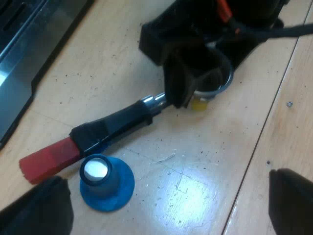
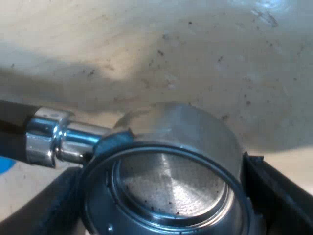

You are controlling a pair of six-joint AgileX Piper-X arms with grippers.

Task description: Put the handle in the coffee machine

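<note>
Holder [image 1: 146, 108] is level over the wooden bench [image 1: 205, 161], loose, not locked into the coffee machine [image 1: 17, 58]. Only a black and metal edge of the machine shows, near the holder's red end [image 1: 49, 161] but apart from it.

Dark handle [image 1: 115, 125] runs from the red end up to a shiny metal neck [image 1: 157, 100], then into the round basket [image 1: 222, 83].

Right tool [image 1: 190, 73] sits over the basket end, covering most of it; a curve of metal rim shows past it. A small yellow bit [image 1: 198, 104] shows under the rim; cannot tell what it is.

From the right wrist view: right tool [image 2: 161, 188] has a black finger [image 2: 58, 205] on one side of the basket [image 2: 171, 186] and the other finger [image 2: 271, 188] on the opposite side. Both lie against the basket's metal wall, so the tool is closed onto the holder at the basket. Basket faces up at the camera, with a fine mesh floor and a few dark specks in it. Neck and collar [image 2: 46, 142] lead off to the dark handle. Bench [image 2: 171, 49] beyond is pale and speckled. Cannot tell whether the basket rests on the bench or is raised off it.

Blue tamper [image 1: 105, 183] stands upright on its wide base just beside the handle, close to where black meets red. Cannot tell if they touch. A sliver of blue [image 2: 4, 164] shows under the handle in the right wrist view.

Left tool [image 1: 166, 188] hangs above the bench near the tamper, fingers spread wide, gripping nothing. One finger [image 1: 39, 208] is over the bench by the red end, the other [image 1: 291, 200] is well away from the holder.
</note>
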